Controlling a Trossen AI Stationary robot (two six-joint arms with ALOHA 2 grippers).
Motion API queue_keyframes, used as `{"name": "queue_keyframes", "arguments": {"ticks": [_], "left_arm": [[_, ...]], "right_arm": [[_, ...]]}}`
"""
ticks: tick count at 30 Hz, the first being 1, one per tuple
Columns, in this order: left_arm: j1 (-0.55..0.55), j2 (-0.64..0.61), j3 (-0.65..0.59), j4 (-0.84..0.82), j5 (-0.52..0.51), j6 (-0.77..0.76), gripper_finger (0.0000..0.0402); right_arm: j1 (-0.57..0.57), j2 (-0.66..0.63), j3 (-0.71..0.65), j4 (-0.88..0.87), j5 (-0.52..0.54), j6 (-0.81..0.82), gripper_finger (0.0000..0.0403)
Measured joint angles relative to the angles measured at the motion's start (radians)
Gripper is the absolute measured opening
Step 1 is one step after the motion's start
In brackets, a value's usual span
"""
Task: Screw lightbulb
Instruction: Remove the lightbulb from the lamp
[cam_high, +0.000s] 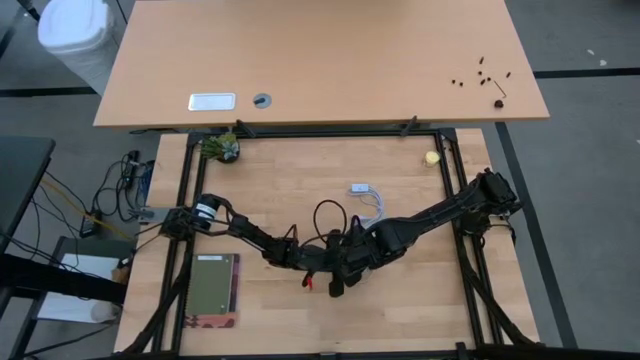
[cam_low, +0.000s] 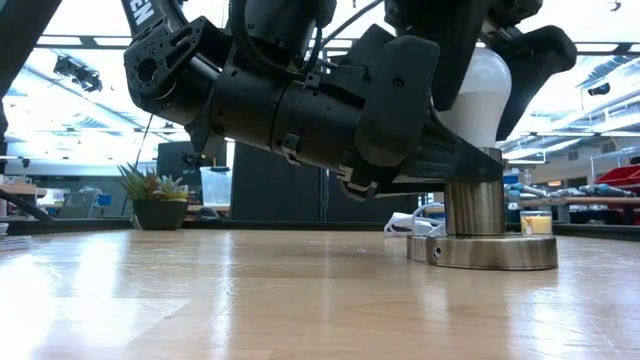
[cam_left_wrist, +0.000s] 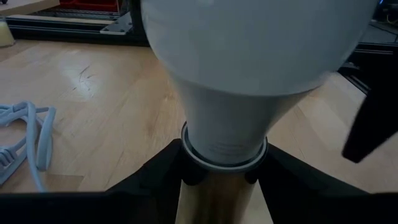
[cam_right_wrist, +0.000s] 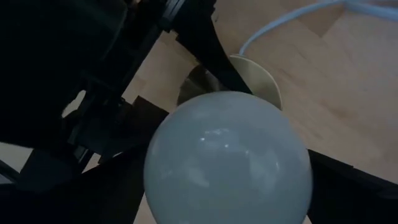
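**Seating the lightbulb in its socket: two-arm arrangement at mid-table**

The lightbulb (cam_low: 480, 95) stands upright on the brushed-metal socket base (cam_low: 482, 245), right of centre in the low view, its neck entering the socket collar. In the left wrist view the left tool (cam_left_wrist: 221, 177) sits at the collar just under the bulb's neck, its dark fingers (cam_left_wrist: 155, 177) half-open and set against either side of the metal post; it appears to steady the socket rather than the bulb. In the right wrist view the right tool (cam_right_wrist: 227, 186) looks down on the globe with its fingers spread wide on either side; whether they press on the glass cannot be told.

To do the step well, judged from this arrangement: keep the bulb's axis in line with the post, hold the base from turning, grip the globe lightly and evenly, and turn in short strokes; a tilted start would likely cross the thread.

In the high view both arms meet at lower centre of the table (cam_high: 400, 320), a pale wood top in a black frame. The white cord (cam_high: 368, 203) lies above them, a small potted plant (cam_high: 222, 148) at upper left, a yellowish candle (cam_high: 432, 157) at upper right, a notebook (cam_high: 214, 288) at lower left. A second desk (cam_high: 320, 60) fills the top; a workshop with bright ceiling lights lies beyond.
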Motion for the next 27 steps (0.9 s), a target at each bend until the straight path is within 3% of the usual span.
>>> {"name": "queue_keyframes", "arguments": {"ticks": [11,15,23,27], "left_arm": [[0.0,0.0,0.0,-0.004,0.0,0.0,0.0188],[0.0,0.0,0.0,-0.004,0.0,0.0,0.0188],[-0.001,0.0,0.0,-0.005,0.001,0.001,0.0188],[-0.001,0.0,0.0,-0.005,0.001,0.005,0.0188]], "right_arm": [[0.002,0.004,-0.001,0.004,0.004,-0.084,0.0275],[0.002,0.004,-0.001,0.004,0.003,-0.162,0.026],[0.002,0.005,-0.002,0.019,0.0,-0.687,0.0294],[0.002,0.005,-0.002,0.025,0.002,-0.999,0.0288]]}}
